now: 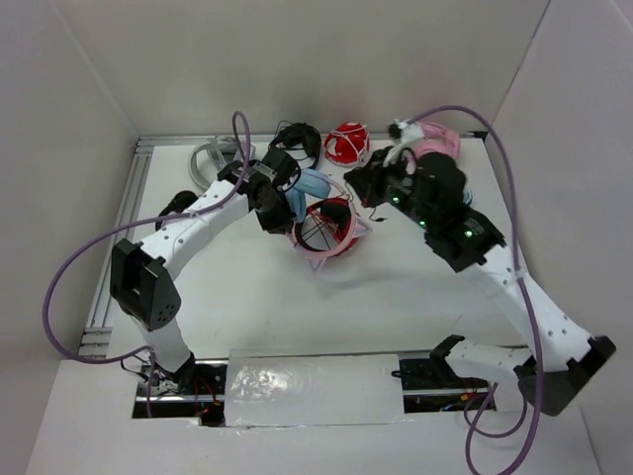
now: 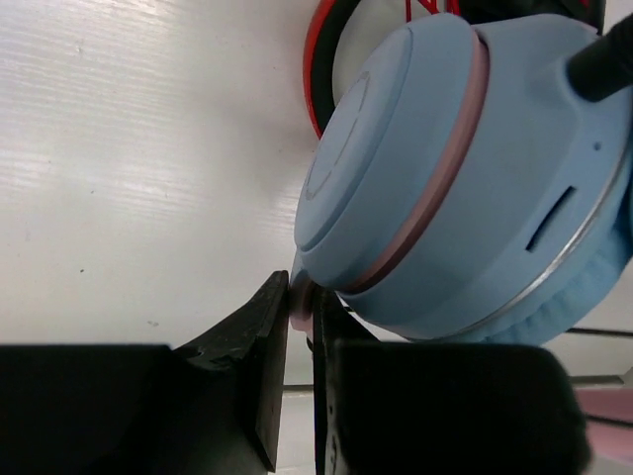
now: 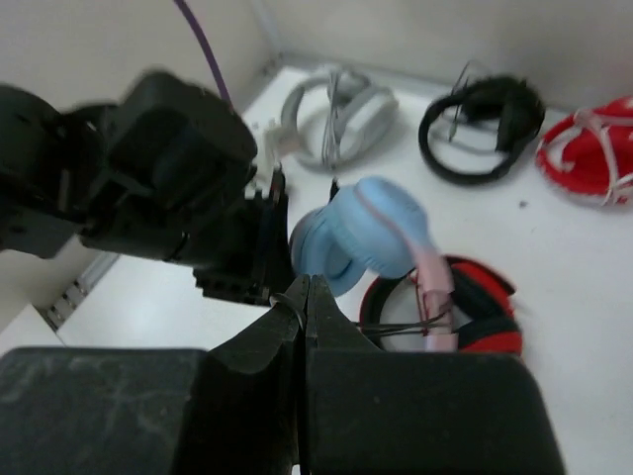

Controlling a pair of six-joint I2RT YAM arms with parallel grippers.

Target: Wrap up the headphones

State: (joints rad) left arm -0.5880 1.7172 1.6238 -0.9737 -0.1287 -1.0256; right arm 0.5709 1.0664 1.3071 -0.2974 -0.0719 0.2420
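The over-ear headphones with light blue round earcups and a pink headband (image 1: 315, 186) sit near the middle of the white table (image 1: 247, 297), raised on edge. One blue earcup is uppermost, and the pink band curves down across a red and black pair of headphones (image 3: 485, 319) lying just beside and partly under them. The left gripper (image 2: 302, 297) has its two black fingers drawn almost together, pinching a thin pink piece at the lower edge of the blue earcup, so that cup is held clear of the table. The right gripper (image 3: 305, 292) reaches in from the opposite side with its fingers pressed flat against each other. A thin dark cable (image 3: 396, 327) runs away from its tips toward the pink band, but whether any of it is caught between the fingers cannot be made out. Along the far edge lie a grey and white pair of headphones (image 3: 336, 119), an all-black pair (image 3: 485, 119), a red pair with white bands (image 3: 593, 148), and an all-pink pair (image 1: 437, 139) at the far right corner.
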